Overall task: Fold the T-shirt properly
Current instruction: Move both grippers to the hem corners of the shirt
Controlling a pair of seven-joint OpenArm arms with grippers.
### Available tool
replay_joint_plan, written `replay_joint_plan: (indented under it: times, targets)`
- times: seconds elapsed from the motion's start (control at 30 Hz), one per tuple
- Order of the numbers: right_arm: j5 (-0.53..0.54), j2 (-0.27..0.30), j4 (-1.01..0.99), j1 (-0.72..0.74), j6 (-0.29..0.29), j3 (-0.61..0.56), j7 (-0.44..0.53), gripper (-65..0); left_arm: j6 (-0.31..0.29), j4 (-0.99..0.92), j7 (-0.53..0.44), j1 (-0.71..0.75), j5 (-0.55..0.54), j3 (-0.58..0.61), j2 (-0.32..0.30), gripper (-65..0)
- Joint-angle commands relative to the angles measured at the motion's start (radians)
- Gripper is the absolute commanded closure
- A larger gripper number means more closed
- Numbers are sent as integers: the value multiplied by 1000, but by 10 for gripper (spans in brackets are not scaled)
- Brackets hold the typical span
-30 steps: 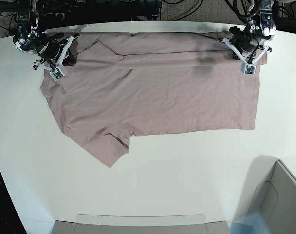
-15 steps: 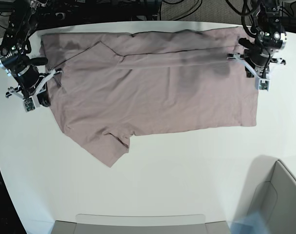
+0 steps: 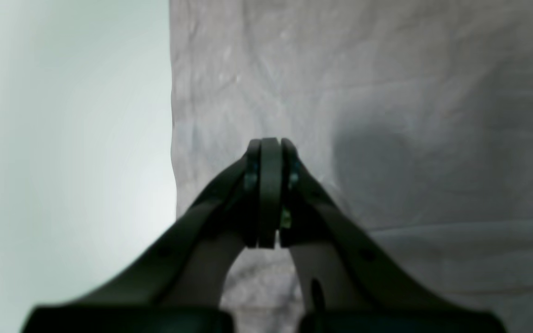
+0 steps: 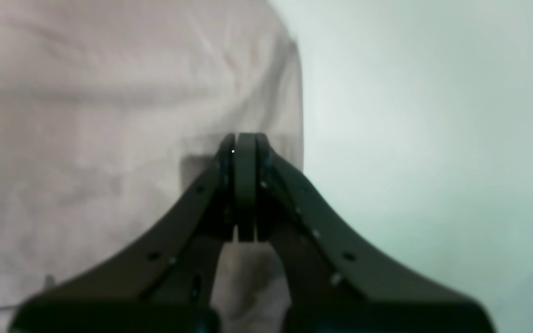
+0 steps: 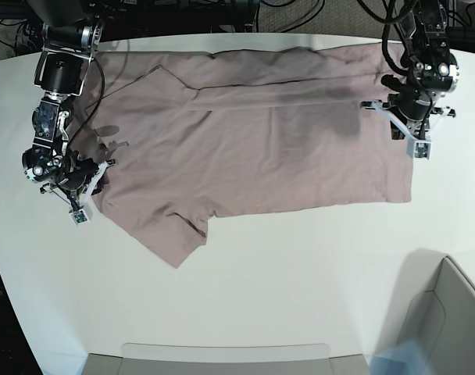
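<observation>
The pink-mauve T-shirt (image 5: 253, 148) lies flat on the white table (image 5: 300, 281), its far edge folded over in a long strip and one sleeve pointing to the near left. My left gripper (image 5: 419, 148) hangs over the shirt's left edge, shut and holding nothing. In the left wrist view the left gripper (image 3: 270, 144) hovers above the cloth (image 3: 387, 92) just inside its edge. My right gripper (image 5: 80, 215) sits at the shirt's right edge, shut and holding nothing. In the right wrist view the right gripper (image 4: 245, 137) is over the fabric (image 4: 86, 115) beside its edge.
A grey bin (image 5: 448, 312) stands at the near right corner, and a shallow grey tray (image 5: 222, 355) lies along the near edge. Dark cables (image 5: 300, 12) and arm bases crowd the far side behind the table.
Both arms have left the shirt's far corners and moved toward the near side along its side edges. The folded strip stays where it lay. Both grippers stay shut.
</observation>
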Motion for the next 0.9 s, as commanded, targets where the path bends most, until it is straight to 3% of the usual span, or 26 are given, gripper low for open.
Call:
replay_joint_plan:
  times: [0.0, 0.33, 0.53, 0.73, 0.87]
  targets:
    - [-28, 15, 14, 3, 0, 3, -14, 0, 2, 11, -12, -8, -5, -3, 2, 0]
    - [-48, 35, 255, -294, 2, 9, -9, 0, 2, -47, -12, -71, -5, 0, 25, 0]
    - [121, 99, 336, -247, 3, 9, -12, 0, 2, -54, -12, -108, -5, 5, 60, 0]
    - [167, 102, 282, -78, 5, -20, -12, -235, 2, -54, -12, -109, -5, 0, 59, 0]
    - [169, 139, 90, 94, 8, -166, 3, -293, 1, -54, -12, -109, -5, 3, 60, 0]
